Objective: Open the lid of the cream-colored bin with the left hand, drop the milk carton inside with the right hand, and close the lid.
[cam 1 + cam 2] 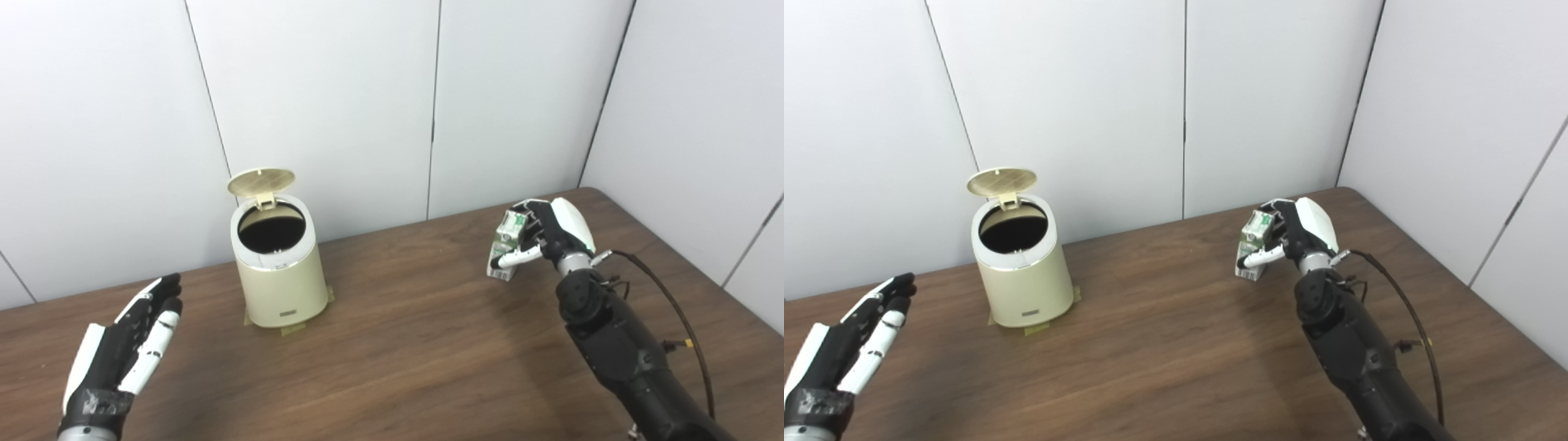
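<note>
The cream-colored bin (278,278) stands on the wooden table at centre left. Its round lid (261,181) is flipped up at the back and the dark inside shows. My right hand (548,236) is closing on the green and white milk carton (507,244), which stands on the table, well to the right of the bin. My left hand (131,346) is open and empty, fingers straight, low at the left and a little short of the bin. The bin (1020,269) and carton (1254,242) also show in the right eye view.
The brown wooden table (404,343) ends at white wall panels at the back and right. Tape patches hold the bin's base. A black cable (680,306) loops along my right forearm.
</note>
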